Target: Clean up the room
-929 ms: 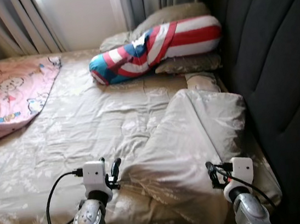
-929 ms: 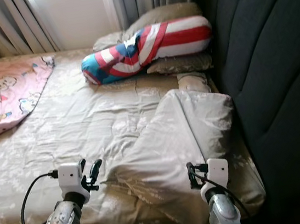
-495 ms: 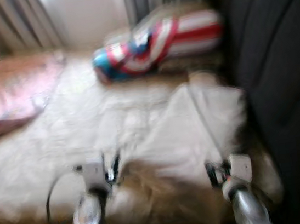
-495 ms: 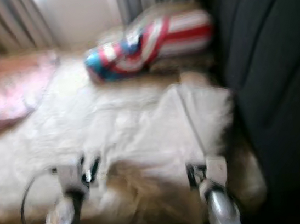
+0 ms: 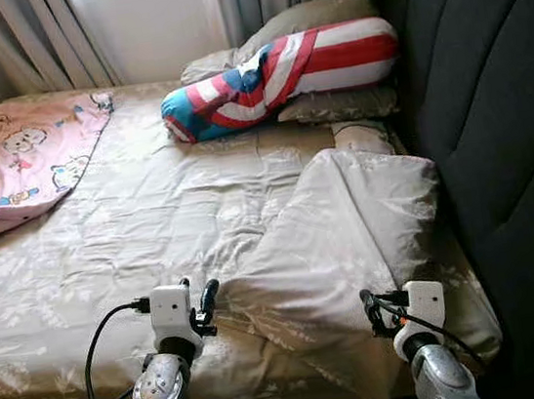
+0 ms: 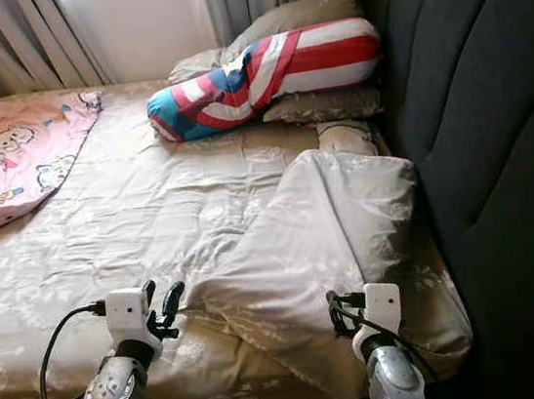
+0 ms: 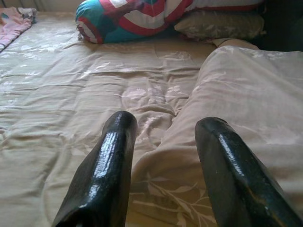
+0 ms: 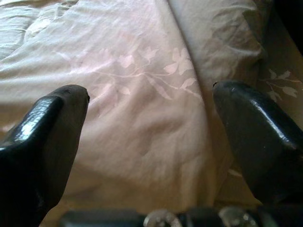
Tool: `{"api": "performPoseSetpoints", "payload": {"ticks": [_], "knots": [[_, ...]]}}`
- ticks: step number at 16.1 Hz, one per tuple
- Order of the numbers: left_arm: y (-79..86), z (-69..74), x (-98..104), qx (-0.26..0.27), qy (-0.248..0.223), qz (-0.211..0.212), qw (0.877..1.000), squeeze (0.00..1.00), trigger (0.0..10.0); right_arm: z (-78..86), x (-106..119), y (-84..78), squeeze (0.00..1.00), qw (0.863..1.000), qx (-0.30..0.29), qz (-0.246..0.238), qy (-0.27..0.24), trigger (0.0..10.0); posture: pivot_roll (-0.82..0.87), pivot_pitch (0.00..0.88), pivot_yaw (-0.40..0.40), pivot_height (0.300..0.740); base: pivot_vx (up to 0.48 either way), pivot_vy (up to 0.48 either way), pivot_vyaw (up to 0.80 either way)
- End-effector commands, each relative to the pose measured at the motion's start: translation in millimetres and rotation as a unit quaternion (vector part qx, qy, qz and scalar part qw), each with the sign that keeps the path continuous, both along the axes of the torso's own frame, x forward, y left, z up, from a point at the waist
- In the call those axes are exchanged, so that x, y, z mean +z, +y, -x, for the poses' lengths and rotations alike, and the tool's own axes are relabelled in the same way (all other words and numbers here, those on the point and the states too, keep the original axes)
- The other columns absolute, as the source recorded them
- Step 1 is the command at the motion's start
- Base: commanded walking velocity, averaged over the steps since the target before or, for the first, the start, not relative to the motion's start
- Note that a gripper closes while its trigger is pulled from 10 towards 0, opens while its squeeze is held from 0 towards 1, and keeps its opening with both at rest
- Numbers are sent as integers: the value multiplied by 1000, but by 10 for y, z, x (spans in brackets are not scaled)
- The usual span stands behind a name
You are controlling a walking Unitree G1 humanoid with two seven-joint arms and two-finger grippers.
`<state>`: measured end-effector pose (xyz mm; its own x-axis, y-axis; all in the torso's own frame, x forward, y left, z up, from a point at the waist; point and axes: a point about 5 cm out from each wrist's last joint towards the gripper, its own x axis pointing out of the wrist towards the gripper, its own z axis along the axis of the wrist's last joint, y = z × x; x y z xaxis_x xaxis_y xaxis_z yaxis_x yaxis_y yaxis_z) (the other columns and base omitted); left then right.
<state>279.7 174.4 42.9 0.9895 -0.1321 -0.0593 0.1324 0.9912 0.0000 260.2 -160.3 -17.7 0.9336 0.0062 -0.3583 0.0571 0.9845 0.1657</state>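
Observation:
A beige floral duvet (image 5: 341, 239) lies folded back in a crumpled heap on the right side of the bed (image 5: 133, 227), beside the dark headboard. My left gripper (image 5: 200, 302) hovers open at the heap's near left corner, the fabric edge (image 7: 161, 156) just beyond its fingers. On the other side, my right gripper (image 5: 370, 310) is open over the heap's near right part, with the cloth (image 8: 142, 104) lying between and below its fingers. Neither holds anything.
A striped red, white and blue bolster (image 5: 275, 75) rests on beige pillows (image 5: 333, 104) at the far end. A pink cartoon blanket (image 5: 16, 159) covers the bed's far left. The dark padded headboard (image 5: 504, 129) runs along the right. Curtains (image 5: 30, 44) hang behind.
The camera shook and moved slightly, so the scene sits a bit higher in the picture. Both grippers stay open at the duvet's near edge, about where they were.

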Motion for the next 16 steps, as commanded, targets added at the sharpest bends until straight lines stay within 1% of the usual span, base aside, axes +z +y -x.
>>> {"api": "performPoseSetpoints", "payload": {"ticks": [1, 4, 7, 10, 13, 15, 16], "knots": [[20, -6, 35, 0, -5, 2, 1000, 0, 10000, -35, 16, 17, 0, 1000, 0, 1, 1, 10000, -9, 0, -6, 666, 315, 0, 0], [22, -9, 38, -1, -4, 1, 1000, 0, 10000, -38, -4, 11, 0, 1000, -3, 9, 14, 10000, -3, 0, -7, 666, 324, 0, 0], [25, -18, 48, 1, -3, 3, 1000, 0, 10000, -53, 10, 11, 0, 1000, -5, 11, 12, 10000, -4, 0, -6, 666, 347, 0, 0], [31, -23, 52, 2, -3, 6, 1000, 0, 10000, -45, -6, -29, 0, 999, -17, 20, 21, 10000, -5, 10, -4, 666, 347, 0, 0], [33, -22, 62, 3, -6, 6, 1000, 0, 10000, -22, -47, -83, 0, 998, -40, 29, 44, 10000, 1, 14, -4, 666, 0, 0, 0], [41, -13, 64, 4, -6, 6, 1000, 0, 10000, -25, -57, -119, 0, 997, -59, 21, 55, 10000, 5, 20, -3, 666, 0, 0, 0], [49, -5, 64, 4, -6, 5, 1000, 0, 10000, -21, -77, -113, 812, 996, -58, 11, 66, 10000, 8, 25, 0, 666, 0, 0, 0]]}}
